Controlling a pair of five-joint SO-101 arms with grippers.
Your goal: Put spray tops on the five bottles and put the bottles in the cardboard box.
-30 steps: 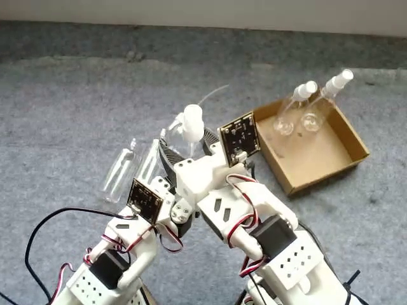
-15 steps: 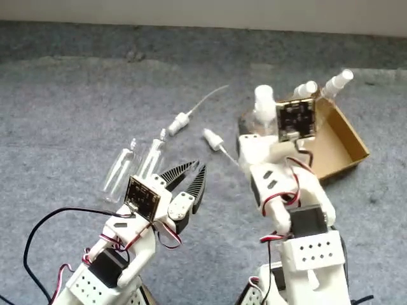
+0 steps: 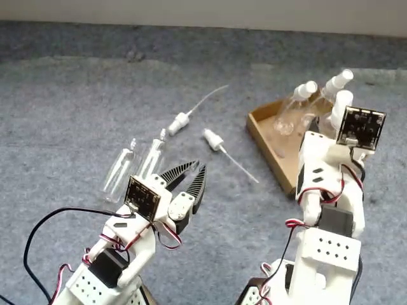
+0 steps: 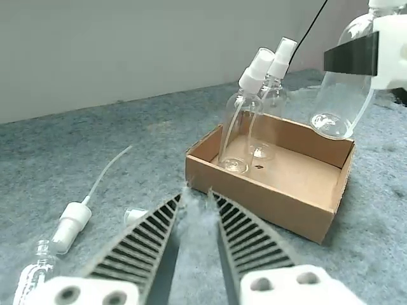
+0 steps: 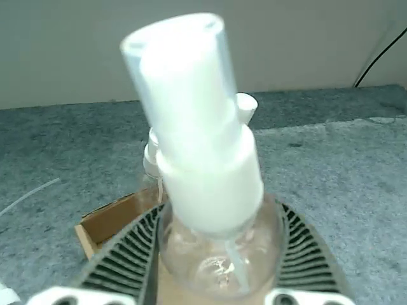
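**High view.** The right gripper [image 3: 339,124] sits over the cardboard box [image 3: 270,154], mostly hidden under its wrist camera; the white top of the held bottle [image 3: 342,101] pokes out beside it. Two capped bottles [image 3: 294,105] lean against the box's far wall. On the grey carpet [image 3: 76,101] the left gripper [image 3: 200,166] hangs with its jaws a narrow gap apart and nothing between them. Near it lie two uncapped bottles [image 3: 119,168], side by side. Two loose spray tops [image 3: 216,141], each with its dip tube, lie between those bottles and the box. The print on the wrist circuit boards [image 3: 145,197] is too small to read.

**Left wrist view.** Seen from low down, the held bottle hangs tilted above the box's rim, its base off the box floor. This cannot be told from above. The bottles in the box stand on its floor and lean back.

**Right wrist view.** Both ribbed jaws press against the bottle's clear shoulders, the spray top seated on its neck. A corner of the box shows beneath it.
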